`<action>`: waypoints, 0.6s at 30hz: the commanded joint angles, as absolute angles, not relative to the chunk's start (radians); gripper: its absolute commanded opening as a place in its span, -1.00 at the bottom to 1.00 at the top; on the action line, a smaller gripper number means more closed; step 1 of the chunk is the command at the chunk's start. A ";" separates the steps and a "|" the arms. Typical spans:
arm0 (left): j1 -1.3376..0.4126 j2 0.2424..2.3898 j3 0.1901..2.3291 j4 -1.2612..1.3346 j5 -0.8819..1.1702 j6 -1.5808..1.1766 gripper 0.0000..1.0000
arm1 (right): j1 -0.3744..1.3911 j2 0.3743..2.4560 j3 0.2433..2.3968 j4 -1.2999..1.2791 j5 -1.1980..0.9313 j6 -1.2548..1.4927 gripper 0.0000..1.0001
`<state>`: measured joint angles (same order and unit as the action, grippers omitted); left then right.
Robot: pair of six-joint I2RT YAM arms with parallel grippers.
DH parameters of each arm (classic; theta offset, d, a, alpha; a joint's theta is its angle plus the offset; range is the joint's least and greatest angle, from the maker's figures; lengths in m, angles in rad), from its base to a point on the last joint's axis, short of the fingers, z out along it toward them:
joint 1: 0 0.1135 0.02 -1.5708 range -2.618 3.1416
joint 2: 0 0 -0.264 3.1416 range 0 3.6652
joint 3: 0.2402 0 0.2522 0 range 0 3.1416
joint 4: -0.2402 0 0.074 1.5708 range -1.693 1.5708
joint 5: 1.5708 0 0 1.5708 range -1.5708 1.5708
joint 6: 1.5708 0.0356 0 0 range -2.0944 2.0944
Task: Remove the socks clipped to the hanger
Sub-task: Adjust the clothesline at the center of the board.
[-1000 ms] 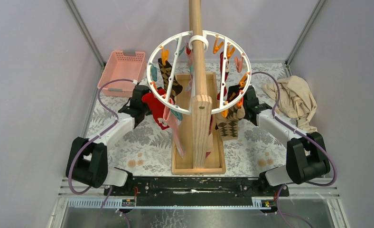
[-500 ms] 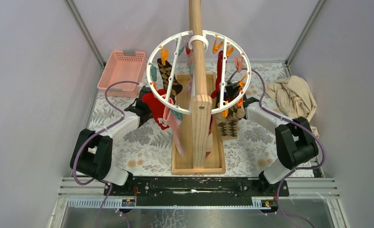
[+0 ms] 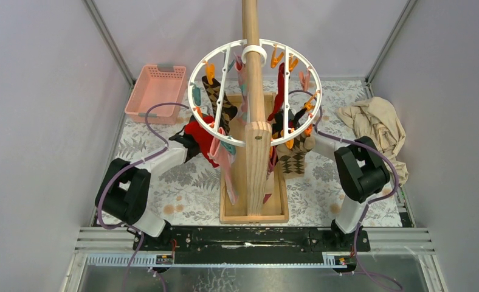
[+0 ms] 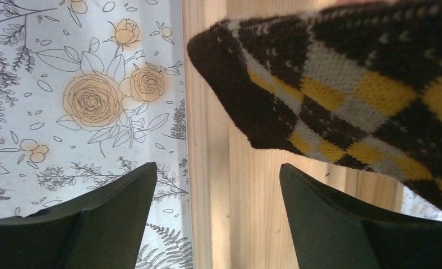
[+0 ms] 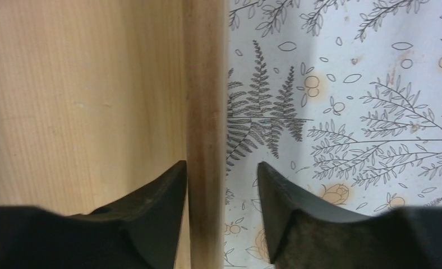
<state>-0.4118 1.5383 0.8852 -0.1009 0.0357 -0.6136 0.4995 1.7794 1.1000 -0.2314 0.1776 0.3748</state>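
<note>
The hanger [image 3: 225,46], a white ring with crossbars, sits round the upright wooden pole [image 3: 251,79] of a stand whose wooden base [image 3: 252,213] rests mid-counter [image 3: 170,182] on a floral cover. The socks [image 3: 220,103] hang under the ring from its orange clips [image 3: 278,59] and others: a red sock [image 3: 200,135] on the left side, a pink sock [image 3: 225,164] trailing down beside the pole, and a checked sock [image 3: 293,161] low on the right, near the base. The left arm reaches in under the ring's left side, beside the red sock. In the left wrist view the left gripper [image 4: 217,168] has its jaws spread wide with nothing between them. The toe of a brown, yellow and grey argyle sock [image 4: 348,95] hangs above and to the right of the gap, clear of both fingers, with the base's wooden edge and the floral cover below. The right arm reaches under the ring's right side, where its tip is hidden from above among clips and socks. In the right wrist view the right gripper [image 5: 220,165] has its jaws apart, more narrowly, pinching nothing. The base's rim and the cover show through the gap. A pink basket [image 3: 155,90] sits at the far left corner, and a crumpled beige cloth [image 3: 377,128] lies at the right edge.
</note>
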 commanded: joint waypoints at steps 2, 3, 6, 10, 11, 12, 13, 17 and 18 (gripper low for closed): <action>-0.415 1.554 0.911 -0.093 0.004 -0.601 0.68 | 0.506 1.812 1.186 -0.275 0.264 0.345 -0.07; -0.416 1.556 0.912 -0.094 0.004 -0.601 0.69 | 0.506 1.822 1.197 -0.282 0.270 0.341 -0.16; -0.416 1.555 0.910 -0.099 -0.025 -0.599 0.71 | 0.506 1.847 1.217 -0.303 0.285 0.339 -0.52; -0.415 1.542 0.912 -0.110 -0.050 -0.593 0.73 | 0.505 1.865 1.236 -0.326 0.300 0.347 -0.77; -0.416 1.541 0.914 -0.114 -0.053 -0.590 0.74 | 0.505 1.865 1.242 -0.335 0.307 0.356 -0.83; -0.415 1.540 0.916 -0.118 -0.058 -0.588 0.74 | 0.505 1.864 1.245 -0.342 0.317 0.374 -0.89; -0.415 1.538 0.917 -0.119 -0.061 -0.588 0.74 | 0.505 1.862 1.246 -0.345 0.334 0.395 -0.95; -0.414 1.526 0.921 -0.129 -0.072 -0.587 0.75 | 0.505 1.888 1.304 -0.428 0.438 0.492 -1.00; -0.414 1.522 0.922 -0.133 -0.074 -0.586 0.76 | 0.505 1.898 1.326 -0.453 0.462 0.512 -1.00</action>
<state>-0.4118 1.5482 0.8864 -0.1211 -0.0330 -0.6067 0.5247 1.8694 1.2335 -0.3599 0.2523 0.4046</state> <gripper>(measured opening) 0.873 0.288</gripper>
